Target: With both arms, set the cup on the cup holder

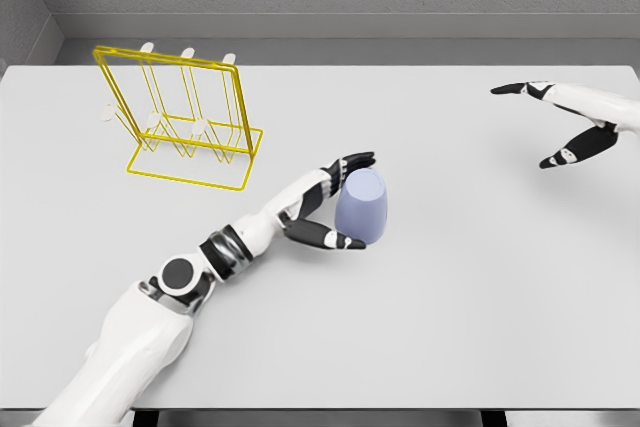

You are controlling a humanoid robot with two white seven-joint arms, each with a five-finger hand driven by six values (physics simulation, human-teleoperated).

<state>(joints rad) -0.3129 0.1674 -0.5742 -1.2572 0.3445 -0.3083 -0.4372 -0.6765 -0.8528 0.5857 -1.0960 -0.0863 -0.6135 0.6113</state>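
Note:
A pale lavender cup (366,209) stands on the white table (480,307), just right of the middle. My left hand (358,201) reaches in from the lower left and closes around the cup's left side. Its fingers (350,163) lie over the cup's far edge and its thumb (338,239) presses at the near edge. The yellow wire cup holder (190,117), with white-tipped pegs, stands at the back left, well apart from the cup. My right hand (560,127) hovers at the far right with its fingers spread, holding nothing.
A grey wall runs behind the table's far edge (320,65). Bare tabletop lies between the cup and the holder, and between the cup and the right hand.

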